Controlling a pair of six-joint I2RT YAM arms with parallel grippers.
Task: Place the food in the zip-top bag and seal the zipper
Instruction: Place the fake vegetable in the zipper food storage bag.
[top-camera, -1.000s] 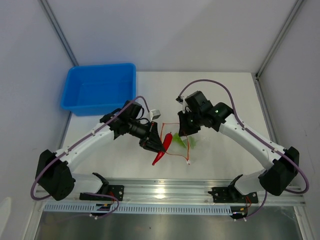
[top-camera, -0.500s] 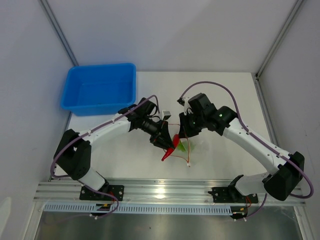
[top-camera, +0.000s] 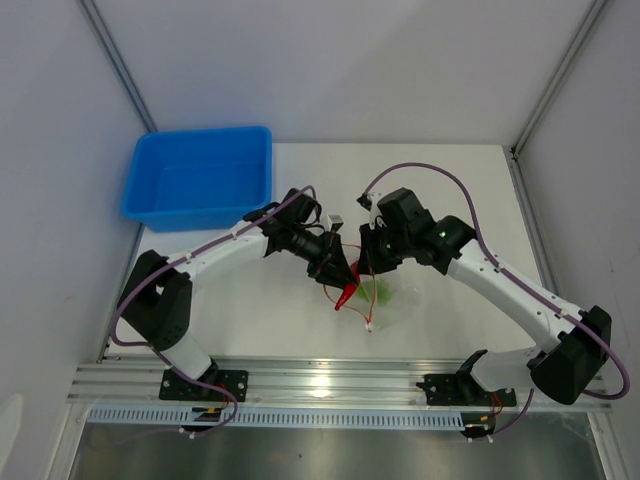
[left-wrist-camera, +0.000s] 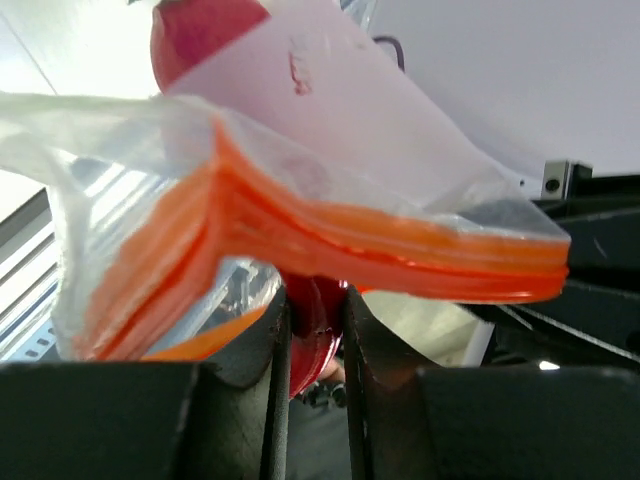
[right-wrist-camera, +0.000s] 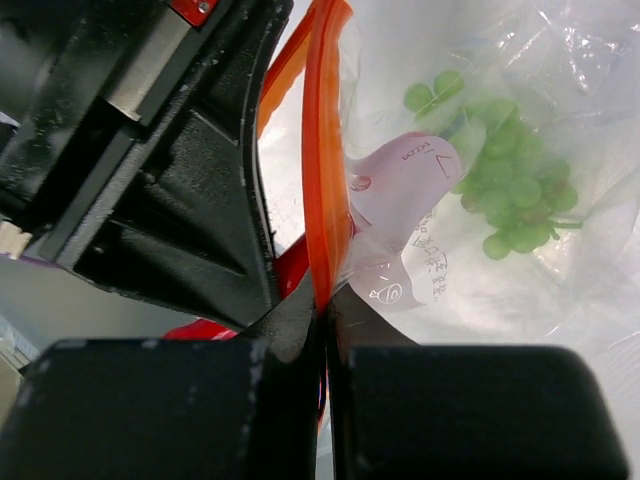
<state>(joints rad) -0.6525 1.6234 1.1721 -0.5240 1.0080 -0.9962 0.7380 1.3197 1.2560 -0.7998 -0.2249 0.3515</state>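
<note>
The clear zip-top bag (top-camera: 385, 297) lies at mid table, its mouth lifted. Its red-orange zipper (right-wrist-camera: 322, 150) also runs across the left wrist view (left-wrist-camera: 380, 240). My right gripper (top-camera: 367, 262) is shut on the zipper edge (right-wrist-camera: 325, 290) and holds the mouth up. The light-green grapes (right-wrist-camera: 510, 200) lie inside the bag (top-camera: 380, 292). My left gripper (top-camera: 340, 278) is shut on the slim red piece (left-wrist-camera: 312, 330), with its tip (top-camera: 346, 295) at the bag's mouth. The flat darker-green piece is not clear in any view.
A blue tub (top-camera: 198, 178) stands at the back left of the table. Purple cables (top-camera: 410, 170) loop over the right arm. The metal rail (top-camera: 330, 385) runs along the near edge.
My left gripper has carried the slim red piece rightward, from left of the bag to its mouth. The right gripper has kept its hold on the zipper edge, shifting slightly.
</note>
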